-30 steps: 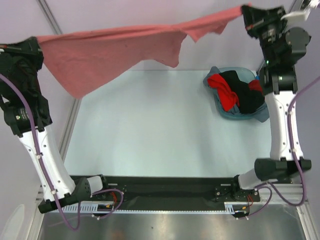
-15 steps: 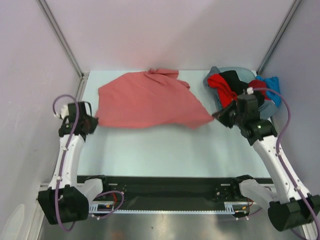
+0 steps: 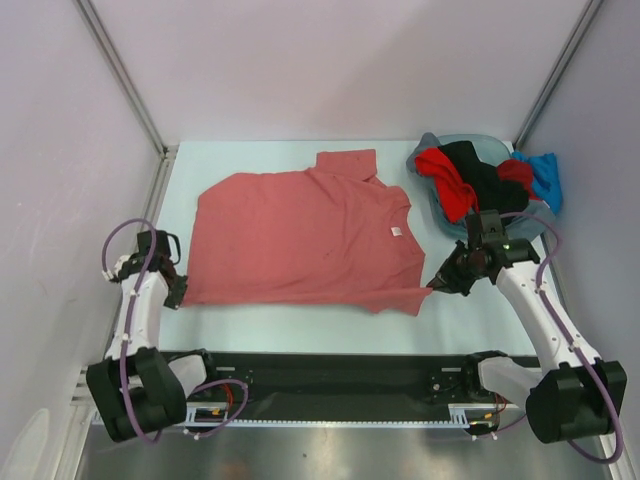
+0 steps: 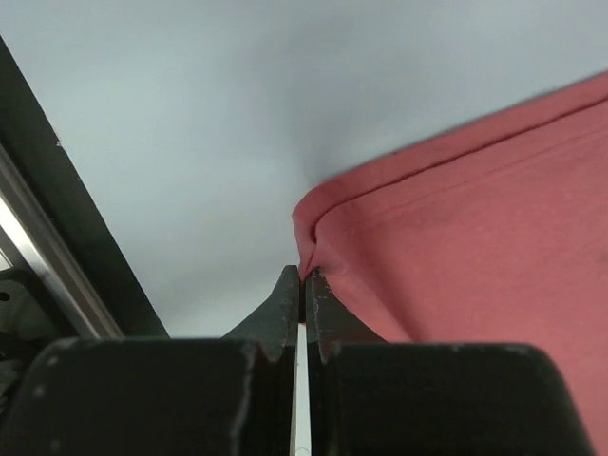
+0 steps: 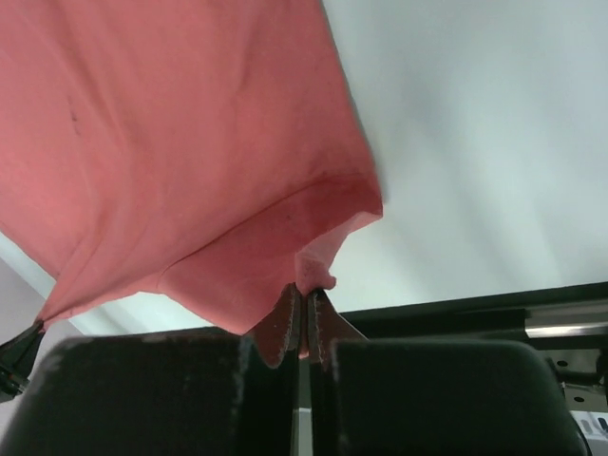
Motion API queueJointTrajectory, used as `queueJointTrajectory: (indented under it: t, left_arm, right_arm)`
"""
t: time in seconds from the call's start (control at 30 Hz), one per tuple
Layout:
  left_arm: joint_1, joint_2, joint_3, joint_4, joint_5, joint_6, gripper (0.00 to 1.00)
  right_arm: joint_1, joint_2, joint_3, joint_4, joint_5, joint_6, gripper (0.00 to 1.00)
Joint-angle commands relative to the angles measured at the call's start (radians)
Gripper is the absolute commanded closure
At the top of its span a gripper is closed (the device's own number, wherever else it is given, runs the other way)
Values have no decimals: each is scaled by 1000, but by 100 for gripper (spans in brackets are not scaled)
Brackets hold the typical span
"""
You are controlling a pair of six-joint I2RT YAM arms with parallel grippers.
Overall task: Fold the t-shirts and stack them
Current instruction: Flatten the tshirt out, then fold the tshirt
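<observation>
Salmon-red t-shirt [image 3: 300, 235] spread flat on the table [image 3: 300, 325], left gripper [image 3: 176, 288] pinched tight on its near-left hem corner, right gripper [image 3: 437, 285] clamped on the near-right corner.

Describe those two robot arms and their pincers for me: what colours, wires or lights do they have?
Both are slim white tubes with bulky black joints. A purple cable loops along the left arm, another along the right arm, which shows a small green light near its wrist. The left gripper and right gripper are black, each with two fingers tapering to thin tips.
</observation>
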Motion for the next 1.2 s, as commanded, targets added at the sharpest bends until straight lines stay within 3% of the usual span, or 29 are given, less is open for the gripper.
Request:
queueJointTrajectory:
  t: [0.0, 0.27, 0.47, 0.87, 1.17]
  left_arm:
    - [24, 43, 16, 52, 21, 75, 100]
    - [24, 102, -4, 81, 61, 122, 100]
    - [20, 118, 2, 200, 212, 219, 100]
    - [-1, 324, 162, 239, 230, 279, 100]
    - [-12, 441, 286, 240, 238, 280, 100]
  right_arm:
    - [-9, 36, -7, 1, -70, -48, 100]
    - [-9, 33, -23, 13, -76, -65, 100]
    - [-8, 79, 14, 116, -67, -89, 100]
    - [62, 494, 379, 237, 44, -229, 100]
    - [65, 677, 577, 237, 65, -270, 100]
